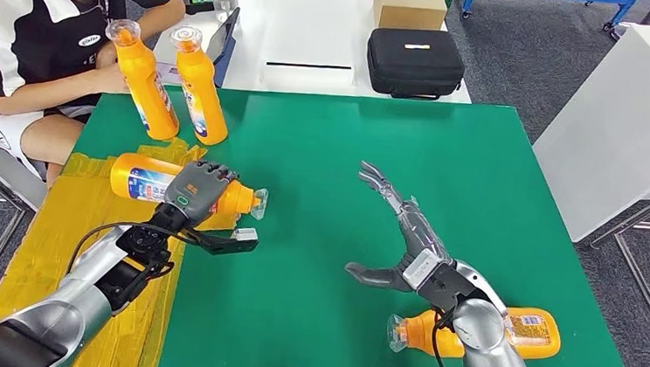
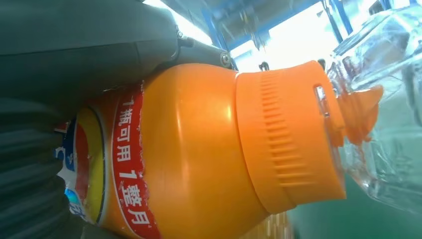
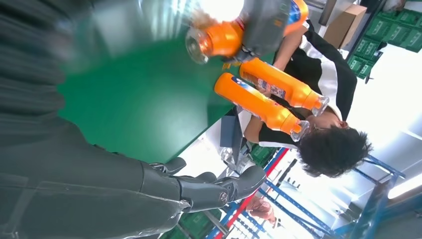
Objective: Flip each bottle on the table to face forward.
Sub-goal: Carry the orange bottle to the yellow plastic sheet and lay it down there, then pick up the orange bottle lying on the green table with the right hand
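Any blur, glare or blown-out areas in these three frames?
Head view: sharp and evenly lit across the green table. Left wrist view: the held bottle is crisp, but the room behind its clear cap is blown out. Right wrist view: the table near the right hand is blurred, and the bright background washes out at the frame edge.

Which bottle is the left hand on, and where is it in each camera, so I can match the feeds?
Head view: lying bottle at the table's left edge, under the left hand.
Left wrist view: the orange body and ribbed cap close up.
Right wrist view: near the top, cap showing.
Shared landmark: green table.
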Tool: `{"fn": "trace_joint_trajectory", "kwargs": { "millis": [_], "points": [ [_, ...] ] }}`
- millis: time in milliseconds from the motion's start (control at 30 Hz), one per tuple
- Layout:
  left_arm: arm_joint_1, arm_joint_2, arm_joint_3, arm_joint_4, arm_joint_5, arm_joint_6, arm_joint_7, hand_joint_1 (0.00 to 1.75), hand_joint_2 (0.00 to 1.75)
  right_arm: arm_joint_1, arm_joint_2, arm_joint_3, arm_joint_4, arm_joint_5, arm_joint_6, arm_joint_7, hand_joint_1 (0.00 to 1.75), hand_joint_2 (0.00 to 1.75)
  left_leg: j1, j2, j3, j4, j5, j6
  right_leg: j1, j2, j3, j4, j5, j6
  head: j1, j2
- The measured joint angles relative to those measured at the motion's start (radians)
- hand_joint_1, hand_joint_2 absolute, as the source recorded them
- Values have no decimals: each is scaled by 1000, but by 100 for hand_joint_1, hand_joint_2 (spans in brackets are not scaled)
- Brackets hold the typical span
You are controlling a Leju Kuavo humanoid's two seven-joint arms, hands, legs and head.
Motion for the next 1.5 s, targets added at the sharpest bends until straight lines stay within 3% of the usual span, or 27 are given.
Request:
{"fn": "trace_joint_trajectory", "kwargs": {
  "millis": [67, 100, 133, 200, 233, 267, 367, 500, 600, 833, 1000, 1100, 1267, 1433, 1500],
  "points": [
    [-1, -3, 4, 37, 12, -25, -15, 174, 175, 0, -1, 0, 0, -2, 1, 0, 0, 175, 0, 0, 0, 0, 0, 0, 0, 0, 0, 0, 0, 0, 0, 0],
    [-1, -4, 8, 54, 20, -39, -20, 164, 175, 0, -1, 0, 0, -3, 1, 0, 0, 175, 0, 0, 0, 0, 0, 0, 0, 0, 0, 0, 0, 0, 0, 0],
    [-2, -6, 14, 68, 29, -53, -22, 133, 175, 0, -2, 0, 0, -4, 1, 0, 0, 175, 0, 0, 0, 0, 0, 0, 0, 0, 0, 0, 0, 0, 0, 0],
    [-8, -8, 29, 90, 47, -87, -26, 48, 175, 0, -2, 0, 0, -4, -1, -1, 0, 175, 0, -1, 0, 0, 0, 0, 0, 0, 0, 0, 0, 0, 0, 0],
    [-12, -9, 36, 99, 55, -111, -30, 14, 175, 1, -2, 0, 0, -4, -4, -1, 0, 175, 0, -2, 0, 0, 0, 0, 0, 0, 1, 0, 0, 0, 0, 0],
    [-17, -11, 44, 107, 64, -140, -35, 1, 175, 1, -2, 1, 0, -3, -7, -1, 0, 175, 0, -2, 0, 0, 0, 0, 0, -1, 1, 0, 0, 0, 0, 0],
    [-40, -15, 68, 132, 92, -258, -55, 0, 175, 3, -2, 1, 0, 0, -14, 0, 0, 175, 0, -3, 3, 0, -1, 0, 0, -1, 4, 0, 0, 0, 0, 0],
    [-81, -22, 82, 168, 105, -423, -68, 0, 0, 1, -2, 1, 3, 13, -17, 6, 0, 175, 0, -2, 9, -1, -2, -2, 0, 0, 9, 0, 0, 0, 0, 0],
    [-88, -30, 93, 182, 116, -427, -65, 0, 0, 3, -2, 1, 5, 32, -26, 13, 0, 175, 0, -2, 11, -1, -2, -2, 0, 0, 10, 0, 0, 0, 0, 0],
    [-37, -53, 138, 170, 171, -143, -58, 0, 0, 28, -9, -4, -5, 72, -32, 21, 0, 175, 0, -2, 7, -1, -1, -1, 0, 0, 7, 0, 0, 0, 0, 0],
    [-20, -63, 165, 137, 188, -107, -73, 0, 0, 29, -10, -4, -5, 75, -32, 21, 0, 175, 0, -3, 5, -1, -1, -1, 0, 0, 5, 0, 0, 0, 0, 0],
    [2, -64, 194, 77, 285, -82, -137, 0, 0, 33, -11, -6, -5, 75, -35, 25, 0, 175, 0, -3, 4, 0, -1, -1, 0, 0, 4, 0, 0, 0, 0, 0],
    [102, -63, 290, -277, 714, -197, -346, 0, 0, 57, -8, -30, -8, 90, -62, 31, 0, 175, 0, -2, 3, 0, -1, -1, 0, 0, 3, 0, -1, 0, 0, 0],
    [189, -60, 358, -583, 932, -293, -417, 0, 0, 78, -8, -49, -23, 122, -83, 31, 0, 175, 0, -2, 2, 0, -2, -2, 0, 0, 3, 0, -1, 0, 0, 0],
    [225, -59, 381, -667, 1073, -378, -464, 0, 0, 89, -12, -54, -39, 147, -95, 31, 0, 175, 0, -2, 2, 0, -2, -2, 0, 0, 3, 0, -1, -1, 0, 0]
  ]
}}
